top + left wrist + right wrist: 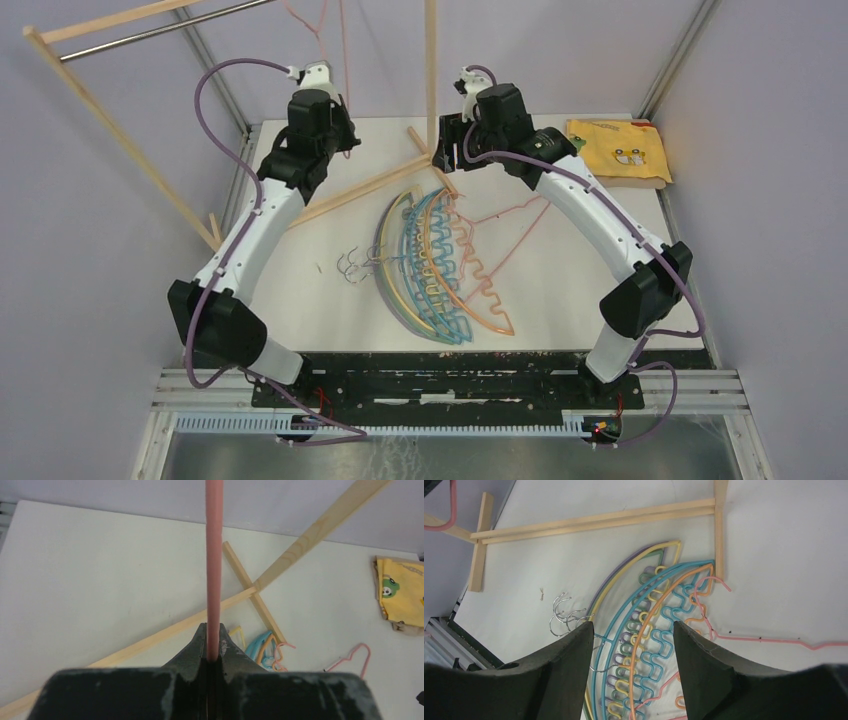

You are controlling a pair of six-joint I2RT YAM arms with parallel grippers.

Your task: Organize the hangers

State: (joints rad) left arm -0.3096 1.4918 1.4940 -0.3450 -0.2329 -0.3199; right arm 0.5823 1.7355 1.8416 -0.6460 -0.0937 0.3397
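Note:
My left gripper is raised at the back left, shut on the thin bar of a pink hanger that runs up toward the rack's rod. A pile of pastel hangers in teal, blue, yellow, orange, green and purple lies fanned in the table's middle, metal hooks to the left. A second pink hanger lies at the pile's right side. Above the pile's far end my right gripper hovers open, holding nothing.
The light wooden rack stands at the back: metal rod at upper left, upright post in the centre, base strips flat on the table. A folded yellow cloth sits at the back right corner.

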